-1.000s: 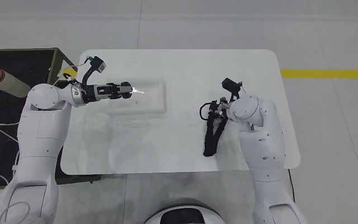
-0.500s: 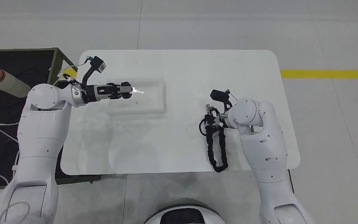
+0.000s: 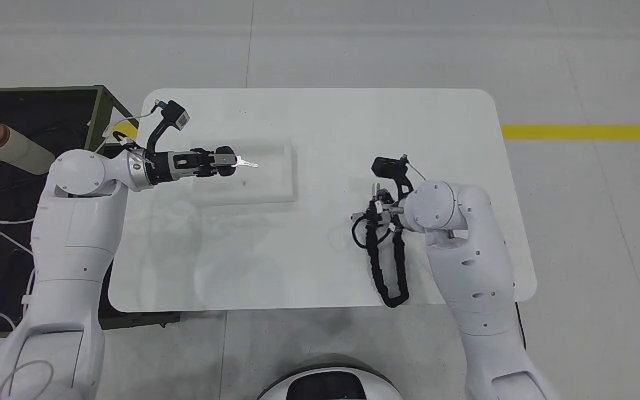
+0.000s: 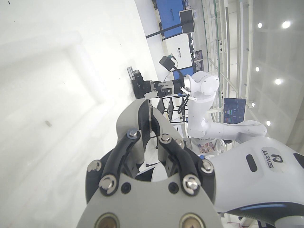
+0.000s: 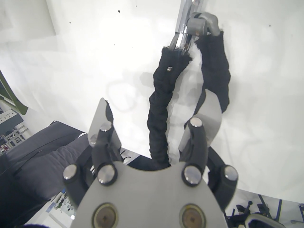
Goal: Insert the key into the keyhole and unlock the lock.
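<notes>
The left gripper [image 3: 228, 160] clamps the key [image 3: 246, 163], its blade lying left-right with the tip pointing right, above the far-left tray [image 3: 272, 190]. The right gripper [image 3: 376, 213], fingers spread, straddles the lock [image 3: 388, 262], which stretches near-far at right.

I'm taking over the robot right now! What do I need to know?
Left gripper: shut on the key, held over the white tray.
Right gripper: open, straddling the lock, which lies on the table.
Done: key picked up.
Left: grip the lock, bring the key across, insert it, turn.
</notes>
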{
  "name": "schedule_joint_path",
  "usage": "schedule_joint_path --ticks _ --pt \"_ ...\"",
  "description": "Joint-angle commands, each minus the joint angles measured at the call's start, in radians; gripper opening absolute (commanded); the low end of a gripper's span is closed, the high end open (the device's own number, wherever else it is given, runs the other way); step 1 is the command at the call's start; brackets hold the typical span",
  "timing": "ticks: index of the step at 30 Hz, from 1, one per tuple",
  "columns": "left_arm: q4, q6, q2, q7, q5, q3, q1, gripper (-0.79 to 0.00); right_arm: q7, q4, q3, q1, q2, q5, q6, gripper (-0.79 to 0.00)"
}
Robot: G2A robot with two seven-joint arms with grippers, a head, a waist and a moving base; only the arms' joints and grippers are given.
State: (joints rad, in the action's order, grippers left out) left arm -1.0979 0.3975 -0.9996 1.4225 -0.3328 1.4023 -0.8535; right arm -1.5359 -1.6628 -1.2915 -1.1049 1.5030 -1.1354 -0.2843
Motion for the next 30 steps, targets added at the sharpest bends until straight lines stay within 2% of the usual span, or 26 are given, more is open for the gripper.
schedule_joint_path --ticks 1,5,14,16,19,24,26,27,28,30 --pt "0.0 0.0 0.0 0.0 0.0 0.0 0.0 -0.785 0.0 -0.001 0.01 0.004 0.002 -0.016 0.0 -0.172" --pt "0.0 0.0 0.0 0.0 0.0 0.0 0.0 -0.785 0.007 -0.022 0.032 -0.001 0.009 -0.065 -0.007 -0.154" --pt "0.0 0.0 0.0 0.0 0.0 0.0 0.0 -0.785 0.071 -0.009 0.091 -0.004 0.032 -0.142 -0.058 -0.259" --pt "0.0 0.0 0.0 0.0 0.0 0.0 0.0 -0.785 0.105 0.009 0.104 -0.001 0.038 -0.17 -0.072 -0.323" --pt "0.0 0.0 0.0 0.0 0.0 0.0 0.0 -0.785 0.138 0.044 0.124 0.006 0.048 -0.222 -0.104 -0.305" --pt "0.0 0.0 0.0 0.0 0.0 0.0 0.0 -0.785 0.157 0.078 0.139 0.017 0.065 -0.286 -0.142 -0.406" --pt "0.0 0.0 0.0 0.0 0.0 0.0 0.0 -0.785 0.159 0.086 0.14 0.019 0.071 -0.304 -0.151 -0.449" --pt "0.0 0.0 0.0 0.0 0.0 0.0 0.0 -0.785 0.16 0.089 0.141 0.019 0.074 -0.314 -0.154 -0.533" --pt "0.0 0.0 0.0 0.0 0.0 0.0 0.0 -0.785 0.16 0.092 0.142 0.019 0.077 -0.323 -0.157 -0.677" --pt "0.0 0.0 0.0 0.0 0.0 0.0 0.0 -0.785 0.159 0.094 0.14 0.019 0.084 -0.333 -0.156 -0.785"
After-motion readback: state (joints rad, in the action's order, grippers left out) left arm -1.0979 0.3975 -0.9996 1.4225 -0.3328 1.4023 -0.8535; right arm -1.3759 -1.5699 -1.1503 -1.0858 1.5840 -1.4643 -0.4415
